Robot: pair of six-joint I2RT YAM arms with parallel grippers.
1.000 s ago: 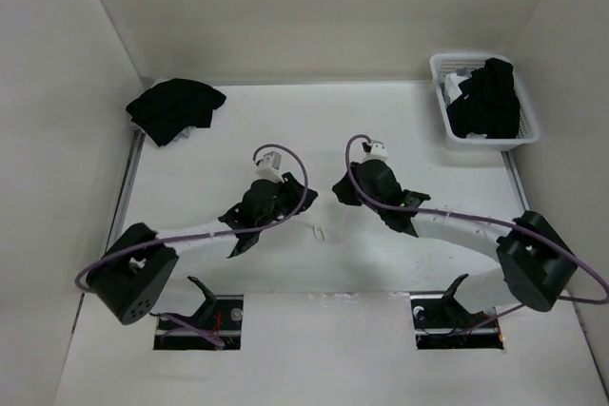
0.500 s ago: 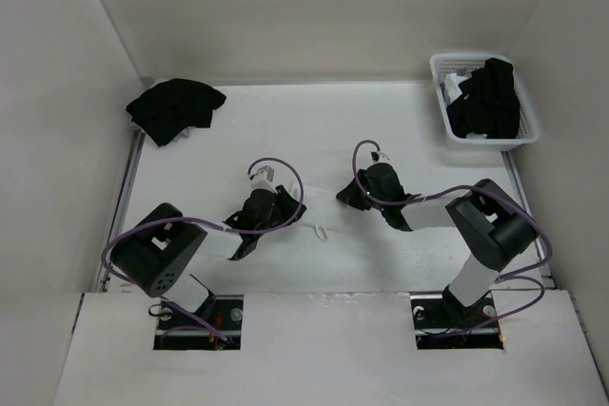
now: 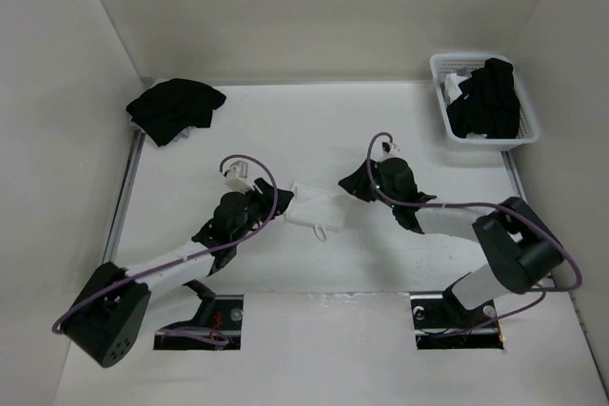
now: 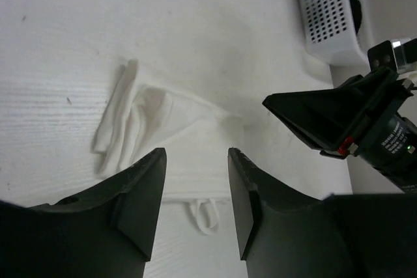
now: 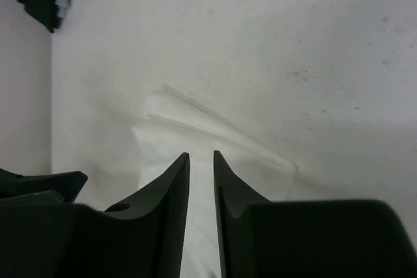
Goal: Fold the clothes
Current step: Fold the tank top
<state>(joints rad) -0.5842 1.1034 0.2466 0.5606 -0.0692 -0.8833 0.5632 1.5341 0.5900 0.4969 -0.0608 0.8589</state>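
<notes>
Left claw [image 4: 195, 155] open, empty, above white top [image 3: 312, 206], right claw [image 5: 201, 156] barely parted, both reaching inward

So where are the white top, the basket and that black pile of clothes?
white top [image 3: 310, 207]: top view, middle of the cloth.
white basket [image 3: 485, 143]: top view, its near wall.
black pile [image 3: 174, 107]: top view, centre of the heap.

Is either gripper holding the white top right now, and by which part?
Nothing seems held. The white top lies loose on the table; left gripper and right gripper both stand parted over it.
</notes>
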